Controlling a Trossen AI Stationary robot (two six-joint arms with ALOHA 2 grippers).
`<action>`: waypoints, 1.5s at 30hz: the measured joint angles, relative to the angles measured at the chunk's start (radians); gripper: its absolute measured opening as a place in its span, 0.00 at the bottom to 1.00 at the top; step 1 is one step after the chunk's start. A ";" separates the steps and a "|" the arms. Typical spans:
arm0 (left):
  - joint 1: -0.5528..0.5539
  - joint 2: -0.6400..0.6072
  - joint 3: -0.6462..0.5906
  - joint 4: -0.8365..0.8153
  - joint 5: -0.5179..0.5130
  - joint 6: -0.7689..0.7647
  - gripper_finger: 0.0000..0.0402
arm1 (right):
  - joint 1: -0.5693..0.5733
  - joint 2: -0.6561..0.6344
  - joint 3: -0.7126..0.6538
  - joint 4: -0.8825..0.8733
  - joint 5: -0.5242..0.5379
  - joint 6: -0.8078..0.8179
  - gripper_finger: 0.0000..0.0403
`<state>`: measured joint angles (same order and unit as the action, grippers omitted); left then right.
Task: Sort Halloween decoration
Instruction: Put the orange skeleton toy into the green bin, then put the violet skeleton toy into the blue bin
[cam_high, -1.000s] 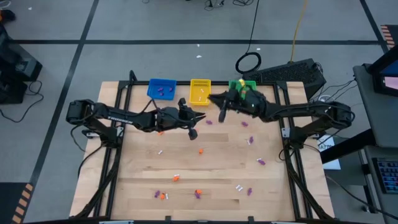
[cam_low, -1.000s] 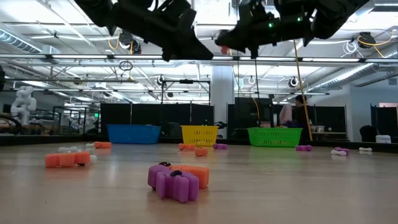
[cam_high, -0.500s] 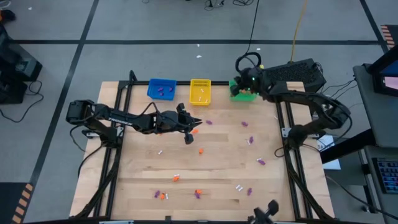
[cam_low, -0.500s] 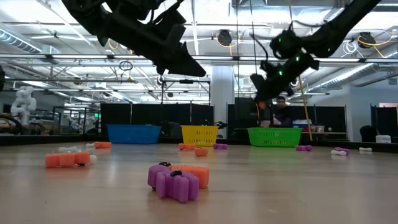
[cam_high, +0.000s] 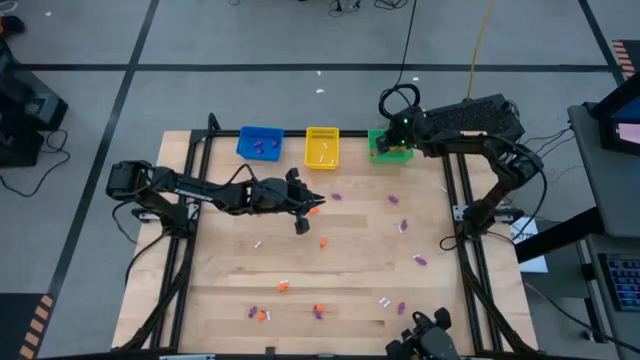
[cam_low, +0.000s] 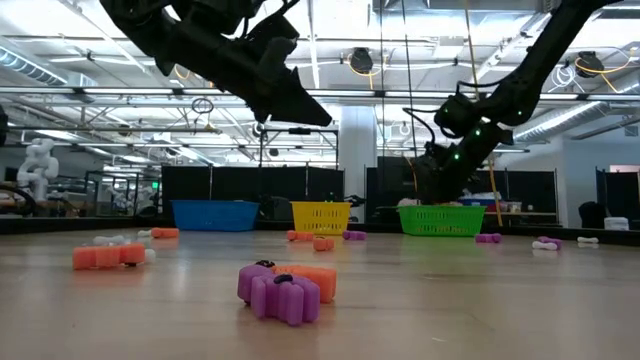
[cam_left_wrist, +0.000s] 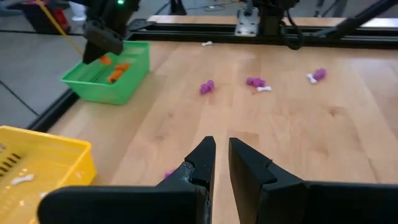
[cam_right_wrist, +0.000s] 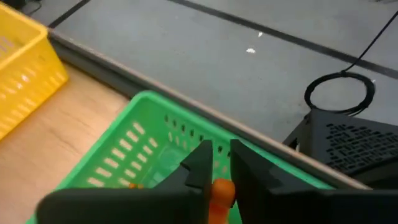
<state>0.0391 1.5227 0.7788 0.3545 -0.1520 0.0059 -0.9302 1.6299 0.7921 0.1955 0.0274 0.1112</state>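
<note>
The right gripper (cam_right_wrist: 214, 163) hangs over the green basket (cam_high: 385, 146) at the upper right of the high view, and in its wrist view an orange trinket (cam_right_wrist: 219, 198) sits between its two fingers, which are only a little apart; I cannot tell if they grip the piece or have just let it go. Other orange pieces (cam_left_wrist: 115, 70) lie already in this basket. The step in hand looks like the drop of an orange decoration into its basket. The left gripper (cam_left_wrist: 221, 158) waits above the middle of the table, a little left of centre in the high view, with a narrow gap between its fingers and nothing in it. Many trinkets lie loose on the wood: purple ones (cam_left_wrist: 207, 86) in the middle right, an orange one (cam_high: 322, 242) near the centre, and a purple piece (cam_low: 278, 295) touching an orange piece (cam_low: 312, 280) at the front of the low view. The next move probably calls for opening the fingers fully, so the piece falls inside the rim, then lifting straight up and going to another loose trinket.
</note>
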 joint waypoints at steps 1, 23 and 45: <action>0.000 0.000 0.000 -0.006 0.006 0.000 0.10 | 0.000 0.001 0.000 -0.002 0.000 0.000 0.15; -0.025 0.095 0.000 0.005 0.101 0.039 0.10 | 0.057 -0.237 0.000 -0.107 0.041 -0.081 0.14; -0.086 0.044 0.001 -0.342 0.282 0.158 0.00 | 0.485 -0.341 -0.098 0.240 0.056 -0.109 0.00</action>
<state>-0.0473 1.5668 0.7795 0.0122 0.1298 0.1642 -0.4449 1.2892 0.6941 0.4358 0.0831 0.0025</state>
